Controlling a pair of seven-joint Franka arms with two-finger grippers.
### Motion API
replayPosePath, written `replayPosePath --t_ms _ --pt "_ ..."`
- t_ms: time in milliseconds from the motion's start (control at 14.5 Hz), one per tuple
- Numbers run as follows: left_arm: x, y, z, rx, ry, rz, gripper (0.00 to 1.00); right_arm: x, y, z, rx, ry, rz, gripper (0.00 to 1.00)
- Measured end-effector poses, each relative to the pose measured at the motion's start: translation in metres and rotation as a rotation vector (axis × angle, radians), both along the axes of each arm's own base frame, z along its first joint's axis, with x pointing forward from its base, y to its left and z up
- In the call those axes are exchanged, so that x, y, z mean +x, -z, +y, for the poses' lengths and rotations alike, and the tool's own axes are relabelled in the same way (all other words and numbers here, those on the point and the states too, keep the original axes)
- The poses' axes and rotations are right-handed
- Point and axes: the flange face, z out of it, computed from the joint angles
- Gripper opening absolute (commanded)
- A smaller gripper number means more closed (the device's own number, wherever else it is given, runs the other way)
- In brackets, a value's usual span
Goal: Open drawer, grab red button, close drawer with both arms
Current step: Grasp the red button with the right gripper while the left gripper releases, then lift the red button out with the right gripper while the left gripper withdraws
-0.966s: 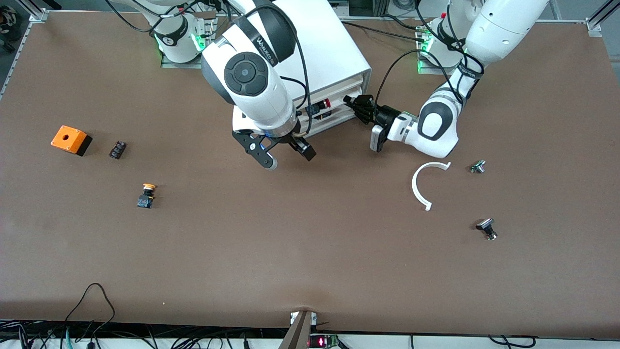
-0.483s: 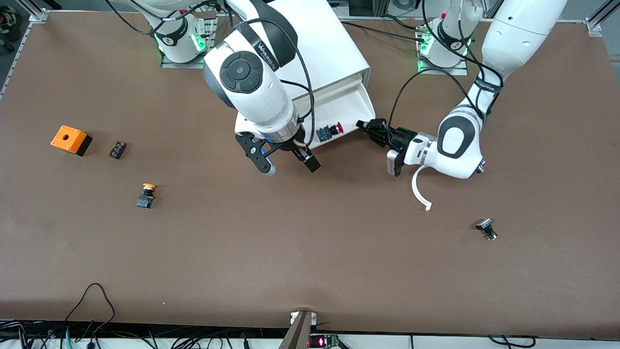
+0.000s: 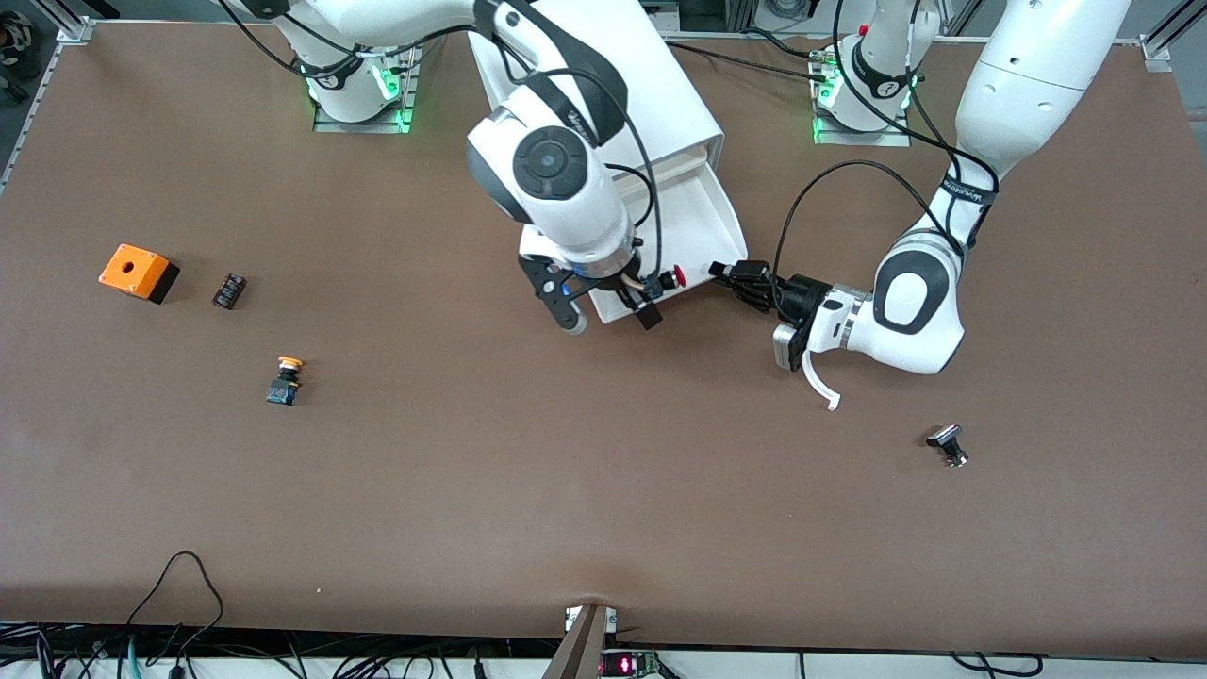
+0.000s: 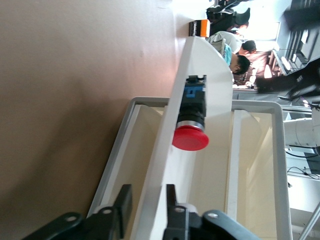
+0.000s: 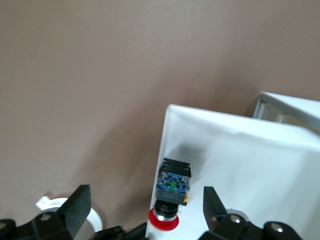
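Observation:
The drawer (image 3: 728, 209), a shallow cream-white tray, stands pulled well out of the white cabinet (image 3: 622, 85). The button (image 3: 675, 277) with its red cap lies inside, against the drawer's front wall (image 4: 200, 80). My left gripper (image 3: 722, 272) is at that wall; in the left wrist view its fingers (image 4: 123, 202) straddle the wall, slightly apart from it. My right gripper (image 3: 611, 321) hangs open over the drawer's front corner. In the right wrist view the button (image 5: 172, 192) lies below, between the wide fingers (image 5: 214, 200), untouched.
A white curved piece (image 3: 820, 382) lies under the left wrist. A black-capped metal button (image 3: 948, 445) sits nearer the camera. Toward the right arm's end are an orange box (image 3: 138, 272), a small black block (image 3: 229, 289) and a yellow-capped button (image 3: 285, 379).
The left gripper drew the drawer farther out, and its jaws have now loosened on the front wall. The right gripper swung from beside the cabinet to over the button.

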Motion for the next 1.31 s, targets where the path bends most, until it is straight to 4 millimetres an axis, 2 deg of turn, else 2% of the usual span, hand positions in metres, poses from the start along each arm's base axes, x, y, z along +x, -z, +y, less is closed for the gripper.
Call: replayPosePath --t_ms 207,345,552,690,897,1103,1310 --pt "0.016 -0.018 0.024 0.052 0.002 0.018 1.00 -0.014 0.019 0.015 -0.018 -0.009 0.022 0.99" --pt "0.030 -0.048 0.038 0.126 0.038 0.051 1.00 -0.020 0.023 0.020 -0.027 -0.019 0.024 0.99" --pt "0.053 -0.096 0.056 0.299 0.071 0.067 1.00 -0.028 0.043 0.026 -0.065 -0.043 0.029 0.99" --pt "0.063 -0.115 0.062 0.427 0.063 0.090 1.00 -0.031 0.056 0.027 -0.079 -0.047 0.041 0.93" --pt "0.071 -0.132 0.063 0.577 0.027 0.130 1.00 -0.031 0.057 0.027 -0.081 -0.047 0.043 0.70" --pt "0.081 -0.159 0.069 0.754 -0.021 0.112 1.00 -0.031 0.054 0.027 -0.079 -0.047 0.039 0.33" --pt "0.095 -0.201 0.086 0.952 -0.073 0.023 1.00 -0.031 0.050 0.027 -0.075 -0.048 0.034 0.02"
